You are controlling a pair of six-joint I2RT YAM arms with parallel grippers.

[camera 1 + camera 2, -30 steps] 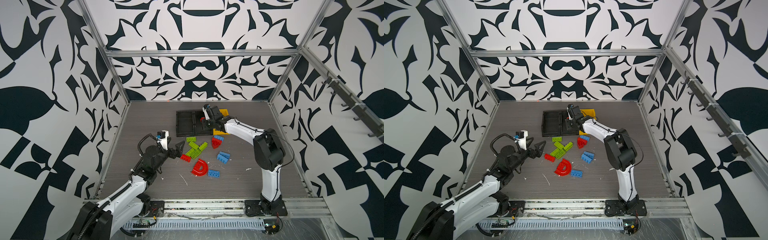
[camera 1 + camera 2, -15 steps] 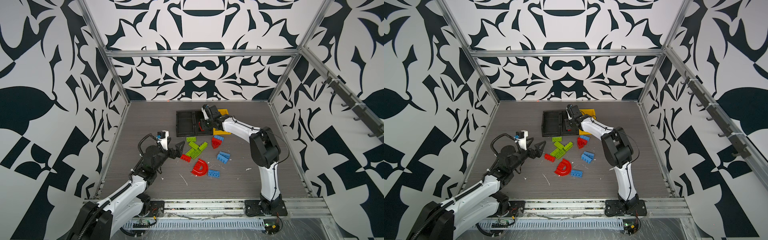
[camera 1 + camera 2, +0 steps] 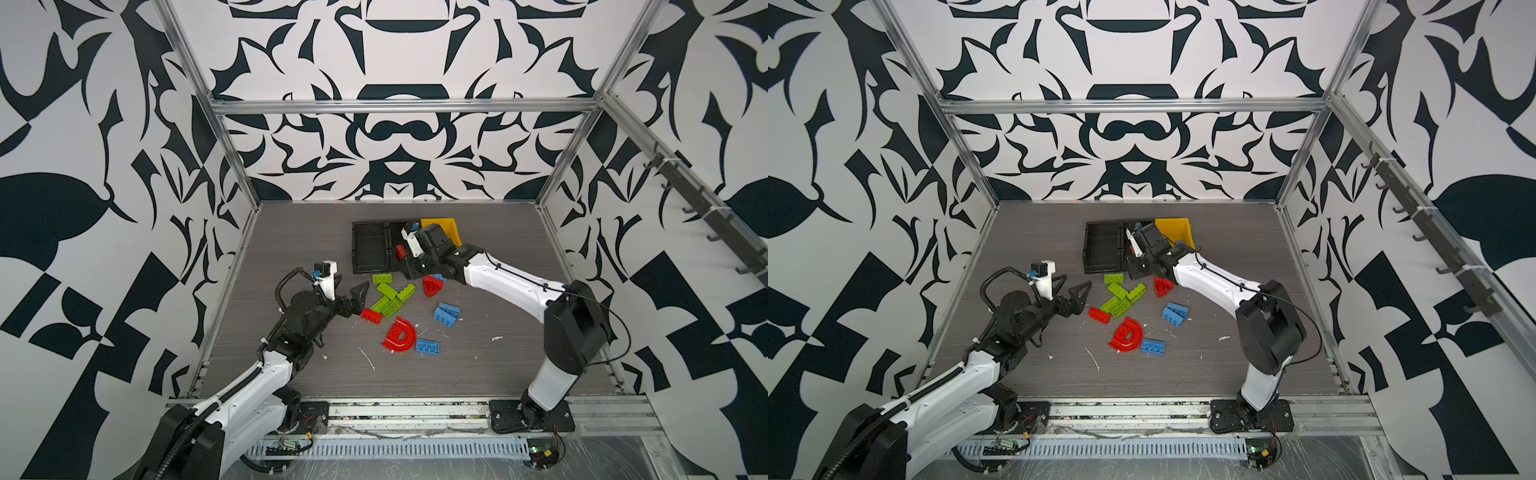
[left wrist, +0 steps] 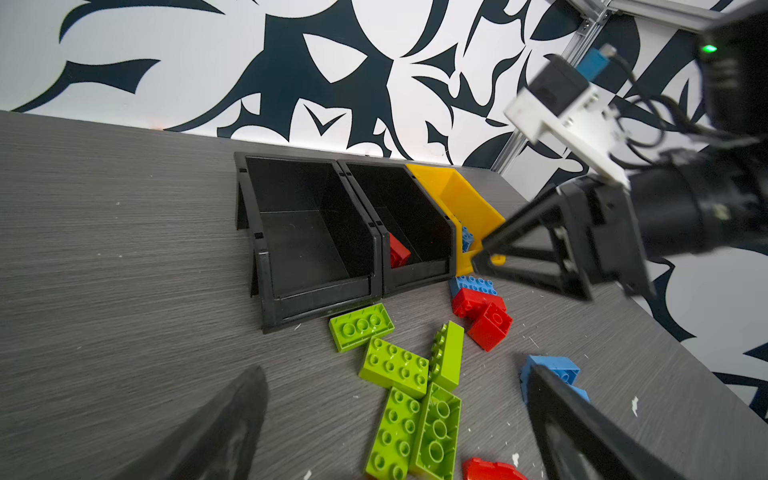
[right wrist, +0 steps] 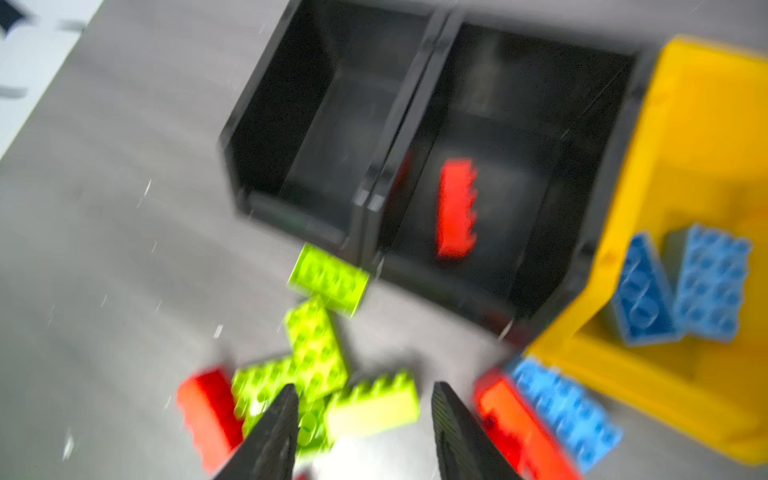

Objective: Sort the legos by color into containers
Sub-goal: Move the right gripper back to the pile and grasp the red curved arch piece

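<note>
Grey wood-grain counter [image 3: 291, 241] inside a framed enclosure; the walls carry a black-and-white pattern.

Lower centre of both top views: the red arch piece [image 3: 399, 335] lies flat, with a flat blue brick [image 3: 427, 346] touching its right end. Above and left of it, a small red brick [image 3: 371, 316] lies just beside the left end effector [image 3: 362, 300], whose jaws are spread wide and hold nothing. Centre of frame: the lime green bricks [image 3: 390, 296] lie in a cluster, several touching. To their right are a blue pair [image 3: 446, 313] and a red pair [image 3: 431, 286].

Upper centre: three containers in a row. The left black bin [image 4: 266, 232] is empty, the middle black bin [image 4: 419, 208] holds one red brick [image 5: 455, 208], and the yellow bin [image 3: 442, 226] holds blue bricks [image 5: 681, 286]. The right end effector [image 5: 363, 387] hangs above the front of the bins, near the middle and yellow ones; its jaws are parted and empty.

Handling, as a judgement: the legos are probably light, rigid and smooth-sided. Grip across the two long plain walls, not the studs. The arch is best taken across its straight bar.

No brand, label or writing is legible.
</note>
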